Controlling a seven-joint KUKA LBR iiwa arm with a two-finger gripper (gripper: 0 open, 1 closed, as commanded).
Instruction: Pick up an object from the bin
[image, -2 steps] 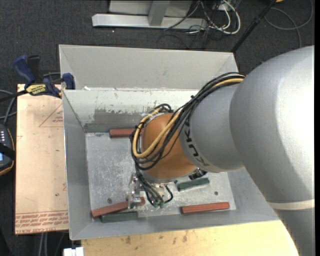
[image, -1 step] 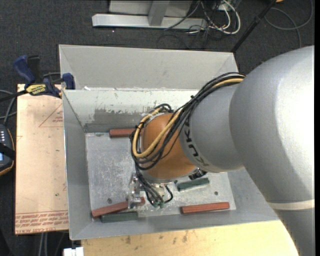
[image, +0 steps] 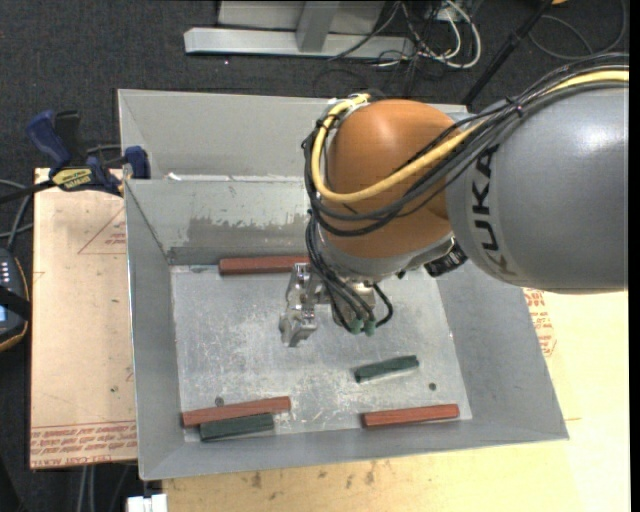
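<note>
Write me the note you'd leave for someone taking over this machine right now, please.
Pincer: hangs low over the middle of the bin; I see nothing carried in it, and whether it is open or shut cannot be told.
Things: far red-brown stick by the back wall and lone dark green stick lie nearest. Along the front wall: left red-brown stick with left dark green stick right beside it, and right red-brown stick.
Done: nothing picked yet.
Left: grasp one stick and lift it out.
</note>
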